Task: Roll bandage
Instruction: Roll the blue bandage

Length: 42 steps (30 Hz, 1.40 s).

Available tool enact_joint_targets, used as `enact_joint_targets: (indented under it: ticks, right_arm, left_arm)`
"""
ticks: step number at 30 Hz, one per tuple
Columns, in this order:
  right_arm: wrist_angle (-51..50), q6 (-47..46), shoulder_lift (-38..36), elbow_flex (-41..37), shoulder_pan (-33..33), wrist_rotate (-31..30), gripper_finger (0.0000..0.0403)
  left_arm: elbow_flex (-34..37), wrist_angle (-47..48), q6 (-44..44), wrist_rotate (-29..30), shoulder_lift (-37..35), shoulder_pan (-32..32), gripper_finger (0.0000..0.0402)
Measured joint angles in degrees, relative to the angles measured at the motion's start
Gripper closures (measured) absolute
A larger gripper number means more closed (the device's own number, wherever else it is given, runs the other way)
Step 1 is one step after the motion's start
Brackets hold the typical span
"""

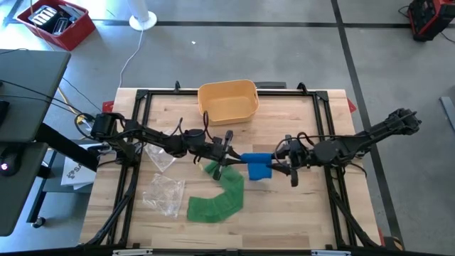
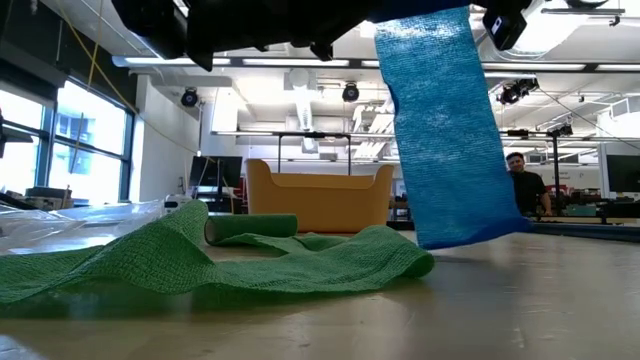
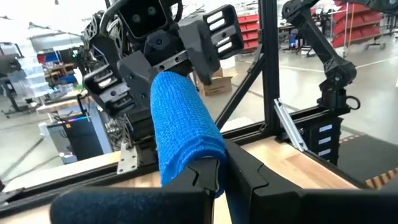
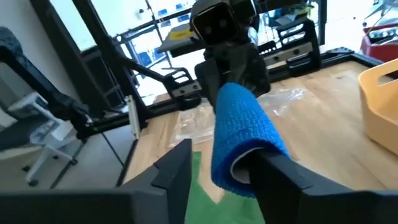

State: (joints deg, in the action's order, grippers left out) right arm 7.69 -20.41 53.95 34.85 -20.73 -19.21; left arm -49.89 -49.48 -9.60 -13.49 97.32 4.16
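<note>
Hanging: blue bandage (image 2: 440,130) is held up between the two grippers above the middle of the table (image 1: 298,220), a loose length drooping so its lower edge nearly meets the wood in the low view.
Left gripper (image 3: 221,177): fingers pressed together, pinching one end of the blue bandage.
Right gripper (image 4: 221,165): fingers spread either side of the bandage's rolled end, whose open core faces this arm's camera; whether they touch it cannot be told.
Green bandage (image 1: 217,203): unrolled in a curved strip on the wood, just in front of the grippers, with a small rolled end (image 2: 250,228) lying behind it.
Plastic wrappers (image 1: 163,193): clear, crumpled, on the table's left part.
Yellow basket (image 1: 227,101): at the table's far edge, well apart from the bandages.
Person (image 2: 524,185): seated in the room beyond the table.
</note>
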Motion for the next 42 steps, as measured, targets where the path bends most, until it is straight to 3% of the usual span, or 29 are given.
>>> enact_joint_targets:
  ticks: [3,7,10,14,18,21,25,32,38,42]
  right_arm:
    - [-0.2,3.5,0.3,0.0,0.0,-0.9,0.0323]
    - [-0.6,11.3,0.7,0.0,-0.4,-1.8,0.0391]
    - [-0.6,20.9,1.0,0.0,-0.6,-1.9,0.0383]
    - [-2.1,42.5,1.5,0.0,-1.7,-0.1,0.0386]
    - [-4.8,63.7,1.7,0.0,-2.9,1.8,0.0393]
    - [-5.5,69.3,1.7,0.0,-3.2,1.6,0.0394]
    - [-5.6,67.1,1.6,0.0,-3.2,1.8,0.0389]
    - [-5.6,59.7,1.6,0.0,-3.3,2.1,0.0384]
    - [-5.5,36.7,1.3,0.0,-3.3,-2.3,0.0382]
    - [-5.5,24.2,1.3,0.0,-3.3,-2.8,0.0358]
  left_arm:
    - [0.0,-0.1,3.1,0.1,0.0,0.0,0.0388]
    - [0.0,0.3,15.9,1.6,0.0,-0.3,0.0370]
    - [0.0,0.4,29.5,-1.0,0.1,-1.7,0.0342]
    - [0.0,0.2,46.3,-7.3,0.2,-3.8,0.0302]
    - [-0.1,-1.1,51.9,-9.1,0.2,-4.5,0.0276]
    - [-0.1,-1.6,53.1,-9.0,0.2,-4.6,0.0272]
    - [-0.1,-1.6,52.4,-7.5,0.2,-4.7,0.0295]
    - [-0.1,-1.8,44.0,-7.2,0.2,-4.2,0.0389]
    - [-0.1,-1.9,36.0,-7.2,0.1,-4.0,0.0391]
    - [-0.1,-1.7,25.4,-7.4,0.1,-4.0,0.0397]
